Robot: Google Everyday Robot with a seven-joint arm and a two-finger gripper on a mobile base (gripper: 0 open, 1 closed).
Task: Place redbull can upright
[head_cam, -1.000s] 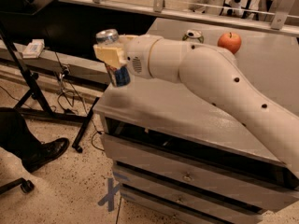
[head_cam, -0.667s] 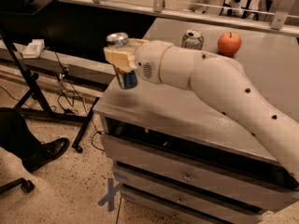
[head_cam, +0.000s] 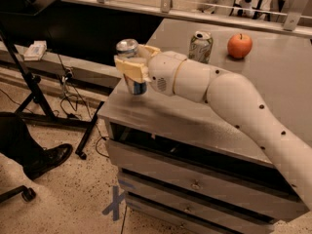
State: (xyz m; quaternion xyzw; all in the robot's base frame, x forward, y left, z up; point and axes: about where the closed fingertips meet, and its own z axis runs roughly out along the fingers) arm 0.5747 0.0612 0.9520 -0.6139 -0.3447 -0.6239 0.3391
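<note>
The redbull can (head_cam: 127, 48) is a slim can with a silver top and a blue lower part. It stands upright inside my gripper (head_cam: 132, 66), near the left front corner of the grey cabinet top (head_cam: 195, 113). The yellowish fingers (head_cam: 130, 68) are shut around the can's middle. The can's base is at or just above the surface; I cannot tell whether it touches. My white arm reaches in from the lower right.
A white-and-green soda can (head_cam: 200, 46) and an orange-red apple (head_cam: 240, 45) stand further back on the cabinet top. The cabinet's left edge is close to the can. A black stand, cables and a person's shoe (head_cam: 46, 161) are on the floor at left.
My gripper has carried the can to the right and inward, from beyond the cabinet's left edge to above its corner, and lowered it toward the surface.
</note>
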